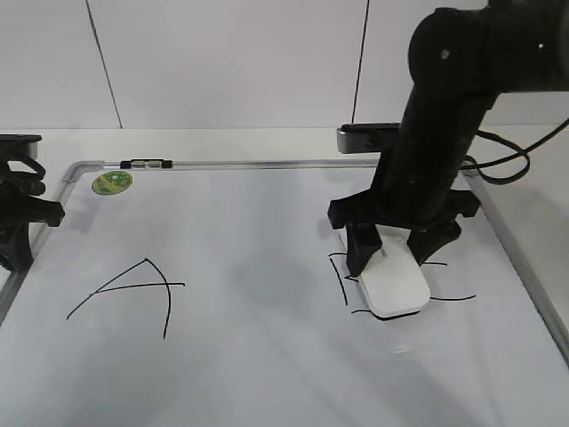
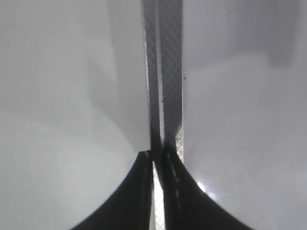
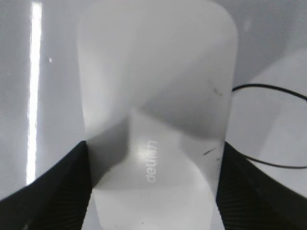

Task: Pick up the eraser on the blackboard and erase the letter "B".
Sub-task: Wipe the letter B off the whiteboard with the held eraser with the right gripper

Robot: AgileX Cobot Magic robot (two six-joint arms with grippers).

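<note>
The blackboard (image 1: 267, 374) is a white board with a grey frame and a green sticker (image 1: 112, 182). My right gripper (image 1: 396, 253) is shut on the white eraser (image 1: 394, 282), whose flat side is held just above the board over the letter "B" (image 1: 342, 283). Only parts of the B's strokes show around the eraser. In the right wrist view the eraser (image 3: 153, 110) fills the space between my right gripper's fingers (image 3: 153, 191), with black strokes (image 3: 268, 91) to its right. My left gripper (image 1: 18, 218) is at the board's left edge; its fingers (image 2: 154, 160) are shut and empty over the frame (image 2: 165, 72).
The letter A (image 1: 133, 289) is drawn on the board's left half. A small black-and-silver clip (image 1: 147, 164) sits on the top frame. A grey device (image 1: 360, 138) is mounted on my right arm, above its gripper. Black cables (image 1: 507, 165) trail at the right.
</note>
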